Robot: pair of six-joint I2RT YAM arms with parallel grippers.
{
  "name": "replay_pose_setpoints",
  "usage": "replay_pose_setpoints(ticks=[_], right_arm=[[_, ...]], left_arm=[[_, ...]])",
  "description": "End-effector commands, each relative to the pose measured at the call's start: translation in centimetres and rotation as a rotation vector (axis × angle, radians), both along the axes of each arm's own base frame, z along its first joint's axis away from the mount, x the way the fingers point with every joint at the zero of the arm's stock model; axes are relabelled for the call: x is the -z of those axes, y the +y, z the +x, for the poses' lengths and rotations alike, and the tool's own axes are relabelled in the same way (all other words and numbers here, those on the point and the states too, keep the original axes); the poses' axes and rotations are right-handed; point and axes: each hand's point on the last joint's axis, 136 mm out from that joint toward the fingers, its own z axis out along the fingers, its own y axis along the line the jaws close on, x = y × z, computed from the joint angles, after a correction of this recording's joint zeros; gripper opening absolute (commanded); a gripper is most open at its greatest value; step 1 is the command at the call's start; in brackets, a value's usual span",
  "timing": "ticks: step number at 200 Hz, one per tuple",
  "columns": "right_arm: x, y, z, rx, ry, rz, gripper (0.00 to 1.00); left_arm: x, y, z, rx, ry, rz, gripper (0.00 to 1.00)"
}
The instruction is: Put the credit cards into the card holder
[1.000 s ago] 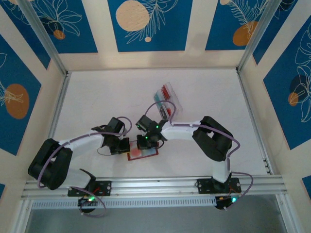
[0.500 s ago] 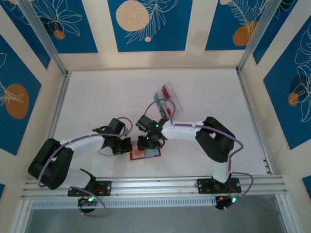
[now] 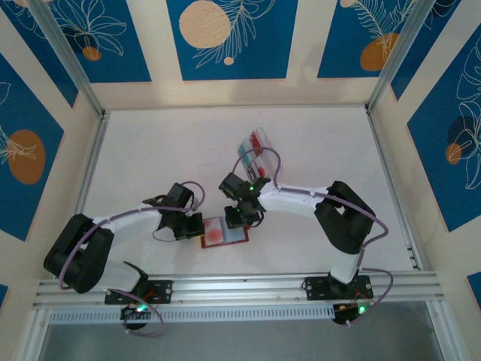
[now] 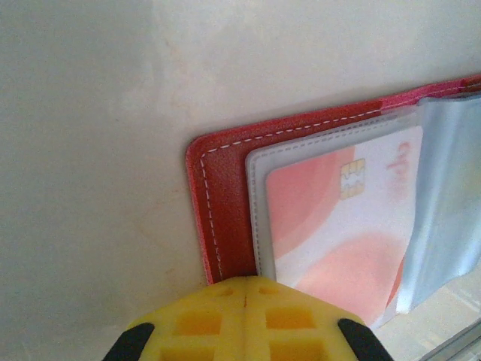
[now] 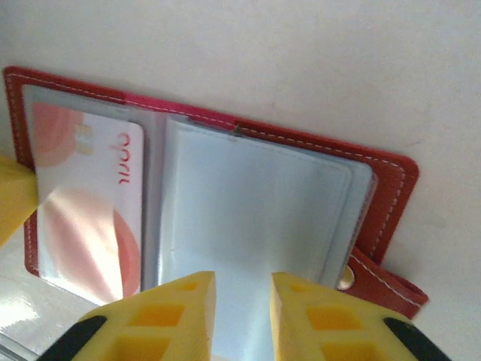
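The red card holder (image 3: 225, 232) lies open on the table in front of the arms. A white and pink credit card (image 4: 342, 226) sits in its left clear pocket (image 5: 83, 203). The right pockets (image 5: 255, 210) are pale and hold nothing I can see. My left gripper (image 4: 248, 284) is shut, its yellow tips resting on the holder's left edge (image 3: 198, 226). My right gripper (image 5: 242, 297) hovers open just above the right pockets with nothing between its fingers (image 3: 242, 218). More credit cards (image 3: 252, 144), red and teal, stand in a clear box behind.
The clear plastic box (image 3: 261, 156) lies behind the right gripper, close to its wrist. The holder's closing tab (image 5: 387, 282) sticks out at its right edge. A metal rail (image 3: 240, 284) runs along the near table edge.
My right gripper has opened and risen a little and moved to the right, still over the holder, leaving the pink card in the left pocket. The left gripper has stayed on the holder's edge.
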Motion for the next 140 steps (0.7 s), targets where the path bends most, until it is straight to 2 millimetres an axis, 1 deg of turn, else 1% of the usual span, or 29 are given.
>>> replay_pose_setpoints(ticks=[1, 33, 64, 98, 120, 140], right_arm=[[-2.3, -0.1, 1.1, -0.059, -0.091, -0.038, 0.23], [-1.3, 0.4, 1.8, -0.114, -0.101, -0.097, 0.23], [-0.1, 0.0, 2.5, -0.127, -0.105, -0.159, 0.26], [1.3, -0.2, 2.3, -0.132, -0.083, -0.185, 0.26], [2.4, -0.4, 1.7, -0.132, -0.056, -0.187, 0.26], [3.8, -1.0, 1.0, -0.127, -0.033, -0.218, 0.27]], left_arm=[[3.8, 1.7, -2.6, 0.006, 0.099, 0.110, 0.00], [3.9, 1.7, -2.7, 0.002, 0.101, 0.103, 0.00], [3.9, 1.7, -2.8, 0.004, 0.104, 0.100, 0.00], [4.0, 1.7, -2.8, 0.002, 0.105, 0.097, 0.00], [3.9, 1.5, -2.7, 0.003, 0.102, 0.093, 0.00], [3.9, 1.5, -2.7, 0.004, 0.102, 0.093, 0.00]])
